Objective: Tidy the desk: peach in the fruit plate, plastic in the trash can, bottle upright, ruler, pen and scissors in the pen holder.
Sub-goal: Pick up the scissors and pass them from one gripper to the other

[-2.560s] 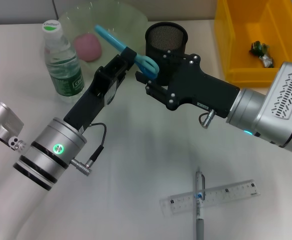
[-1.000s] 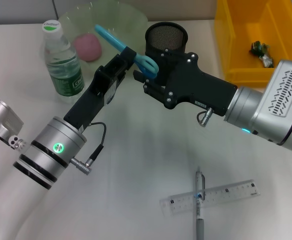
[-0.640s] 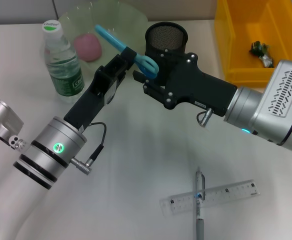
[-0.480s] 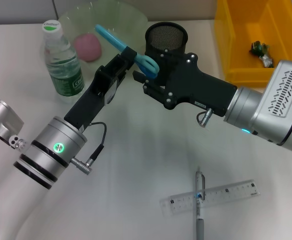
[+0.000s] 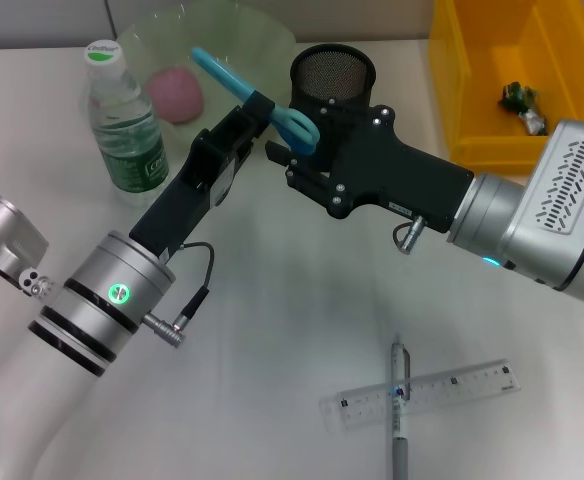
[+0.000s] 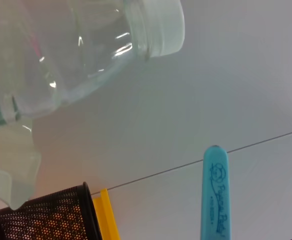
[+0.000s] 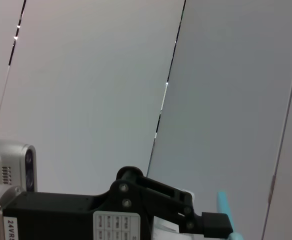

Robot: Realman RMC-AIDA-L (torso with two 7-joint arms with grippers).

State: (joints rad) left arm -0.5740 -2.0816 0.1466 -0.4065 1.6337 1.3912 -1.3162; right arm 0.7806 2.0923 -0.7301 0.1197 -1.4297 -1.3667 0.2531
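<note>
A white bench (image 5: pixel 272 330) fills the head view, with a yellow bin (image 5: pixel 472 110) at the upper right holding a small dark scrap (image 5: pixel 523 106). In the upper middle of the frame my left tool (image 5: pixel 260 108) is clamped on the blue scissors (image 5: pixel 257 95), which are held off the bench and tilted, blades reaching toward the upper left over the green plate (image 5: pixel 262 40), handle loops pointing at the black mesh pen holder (image 5: pixel 332 85). My right tool (image 5: pixel 284 160) sits just below and right of those loops, right in front of the pen holder; its fingers are spread apart and I see nothing in them. The loops lie just beside its tips; I cannot tell whether they touch.

The pink peach (image 5: pixel 175 94) rests in the plate at the upper left. The water bottle (image 5: pixel 122 120) stands upright just left of the plate, cap on. At the lower right of the frame the clear ruler (image 5: pixel 422 393) lies flat, and the pen (image 5: pixel 399 410) lies across it.

From the left wrist camera I see the scissors' blue blade tip (image 6: pixel 215 195), the bottle's cap (image 6: pixel 161 25) and the pen holder's rim (image 6: pixel 46 220). The right wrist camera shows the left tool (image 7: pixel 206 222) against a plain wall.
</note>
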